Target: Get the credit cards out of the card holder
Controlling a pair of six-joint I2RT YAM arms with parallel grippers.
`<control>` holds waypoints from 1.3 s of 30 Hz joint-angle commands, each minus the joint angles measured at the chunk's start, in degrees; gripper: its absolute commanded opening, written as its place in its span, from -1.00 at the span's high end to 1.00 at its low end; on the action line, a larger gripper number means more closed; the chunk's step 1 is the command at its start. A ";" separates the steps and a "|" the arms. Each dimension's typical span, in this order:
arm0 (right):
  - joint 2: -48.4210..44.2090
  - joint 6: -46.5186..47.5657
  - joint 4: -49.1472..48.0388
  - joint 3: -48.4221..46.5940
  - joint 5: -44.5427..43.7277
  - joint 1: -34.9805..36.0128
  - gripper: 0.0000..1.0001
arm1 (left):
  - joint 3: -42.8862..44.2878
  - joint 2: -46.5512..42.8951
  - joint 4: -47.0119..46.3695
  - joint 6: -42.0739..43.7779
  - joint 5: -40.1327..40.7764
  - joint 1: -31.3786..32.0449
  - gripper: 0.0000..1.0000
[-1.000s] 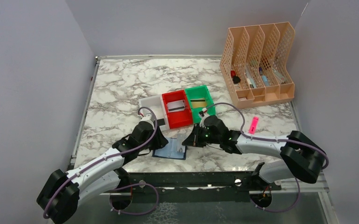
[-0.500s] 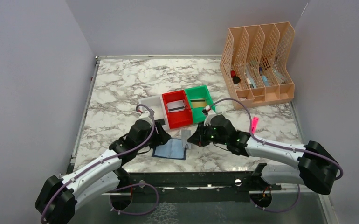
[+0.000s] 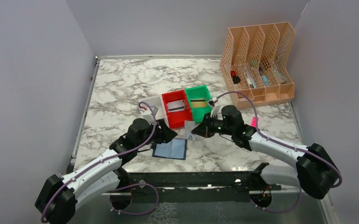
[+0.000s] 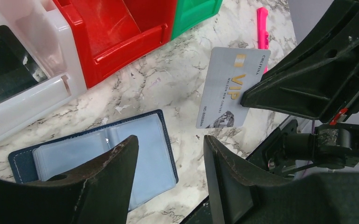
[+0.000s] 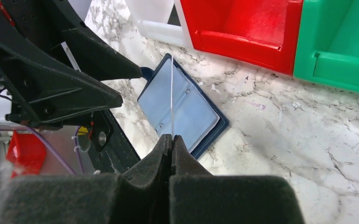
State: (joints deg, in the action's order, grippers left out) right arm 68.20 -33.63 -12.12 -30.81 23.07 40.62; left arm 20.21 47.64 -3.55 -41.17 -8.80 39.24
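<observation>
While the wallet [image 3: 169, 150] lies open and flat on the table [image 3: 121, 88], just below the middle of the top view with its pale-blue sleeves facing up, the right gripper [image 3: 195, 132] holds a silvery VIP card [image 3: 188, 130] clear of it. Its jaws are pinched tight on the card's edge. In the right wrist view the card [image 5: 172, 93] stands edge-on as a thin line above the wallet [image 5: 191, 112]. The left gripper [image 3: 168, 135] hangs over the wallet's upper left part with its jaws parted and nothing between them; its wrist view shows the sleeves [image 4: 145, 154] through the gap. Above the wallet sit three bins side by side — white [image 3: 150, 103], red [image 3: 183, 120] and green [image 3: 209, 98]. A grey card [image 3: 176, 107] lies in the red one and a gold card [image 3: 197, 102] in the green.
</observation>
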 commanded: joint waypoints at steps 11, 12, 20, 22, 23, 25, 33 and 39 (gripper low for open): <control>3.76 7.83 -0.07 -9.19 17.81 -1.67 0.98 | 3.36 4.72 -14.20 1.43 -11.24 0.04 -0.26; 4.06 7.88 -0.09 -9.37 18.67 -1.80 0.98 | 3.43 4.94 -14.27 1.64 -11.87 0.04 -0.26; 5.05 5.28 -1.45 -8.90 18.63 -2.41 0.98 | 3.26 4.73 -14.93 3.29 -14.91 0.04 0.04; 5.18 3.32 -3.45 -8.21 18.19 -2.41 0.97 | 3.28 5.45 -15.07 3.05 -15.50 0.04 0.13; 5.35 2.17 -4.25 -7.89 17.78 -2.39 0.97 | 3.30 5.89 -15.12 2.91 -15.94 0.04 0.16; 5.95 0.45 -5.19 -7.71 17.12 -2.39 0.94 | 3.42 6.89 -15.33 2.72 -16.68 0.04 0.26; 7.60 -4.56 -9.23 -6.19 16.47 -2.39 0.84 | 2.67 7.37 -15.45 1.99 -16.06 0.04 0.49; 8.38 -5.41 -9.93 -6.02 17.09 -2.39 0.76 | 2.64 7.51 -15.52 1.88 -15.91 0.05 0.50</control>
State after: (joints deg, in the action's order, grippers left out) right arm 75.50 -36.80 -17.12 -37.17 39.77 37.85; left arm 22.06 55.31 -16.62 -39.35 -22.96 38.96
